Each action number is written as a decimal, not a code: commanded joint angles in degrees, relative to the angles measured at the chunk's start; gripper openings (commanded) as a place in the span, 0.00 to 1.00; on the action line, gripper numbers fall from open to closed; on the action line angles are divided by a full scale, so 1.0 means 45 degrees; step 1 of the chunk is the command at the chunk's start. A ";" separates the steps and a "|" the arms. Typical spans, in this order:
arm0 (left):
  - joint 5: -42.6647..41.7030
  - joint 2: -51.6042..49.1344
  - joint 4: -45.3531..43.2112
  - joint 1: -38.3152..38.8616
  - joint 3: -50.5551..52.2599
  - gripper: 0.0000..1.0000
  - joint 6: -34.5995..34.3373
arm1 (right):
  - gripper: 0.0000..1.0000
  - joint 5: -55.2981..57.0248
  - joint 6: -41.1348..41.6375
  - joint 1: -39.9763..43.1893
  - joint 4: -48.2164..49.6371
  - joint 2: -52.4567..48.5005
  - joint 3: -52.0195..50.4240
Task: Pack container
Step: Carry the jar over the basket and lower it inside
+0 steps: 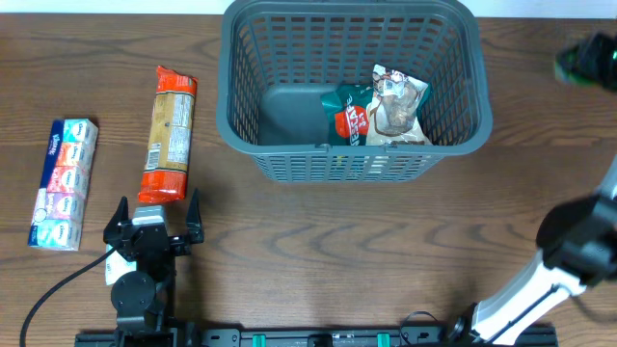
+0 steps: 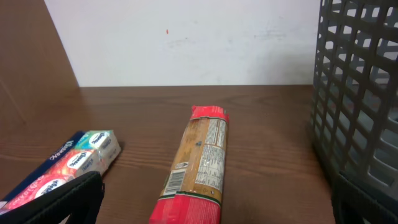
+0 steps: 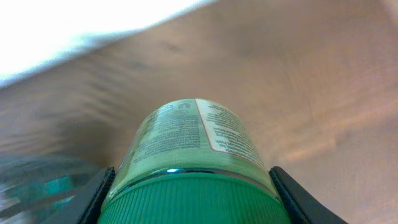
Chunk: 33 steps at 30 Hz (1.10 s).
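The left gripper sits nearest the robot's base, low over the wooden table, with its jaws spread wide and nothing between them. Just ahead of its fingertips lies the near red end of a long cracker packet, running lengthwise away from the claw. To that packet's left, apart from it, lies a pack of tissues.

Farther back and to the right of the open claw stands the container, well apart from it, near the table's far edge. Two things lie in its right half: a green and red packet and, touching it on the right, a clear snack bag.

Beyond the container's far right corner, beside it and not over it, the right gripper shows only as a blur from overhead. Its fingers clamp a green-lidded jar on both sides.
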State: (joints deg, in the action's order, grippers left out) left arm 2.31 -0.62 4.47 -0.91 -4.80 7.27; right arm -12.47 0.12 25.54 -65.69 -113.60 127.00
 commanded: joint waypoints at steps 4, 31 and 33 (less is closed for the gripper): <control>0.0005 0.0087 -0.0058 0.0053 0.0141 0.99 -0.0165 | 0.01 -0.1666 -0.1141 -0.2001 0.0199 0.3366 0.0194; 0.0005 0.0087 -0.0058 0.0053 0.0141 0.99 -0.0165 | 0.01 -0.0087 -0.1379 -1.2055 -0.3371 0.1161 0.0170; 0.0010 0.0087 -0.0058 0.0053 0.0141 0.99 -0.0165 | 0.01 -0.0087 -0.1379 -1.2420 -0.3361 0.0544 0.0170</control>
State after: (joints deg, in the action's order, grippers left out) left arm 2.28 -0.62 4.47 -0.91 -4.80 7.27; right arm -13.02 -5.26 -28.05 -80.95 -108.75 127.37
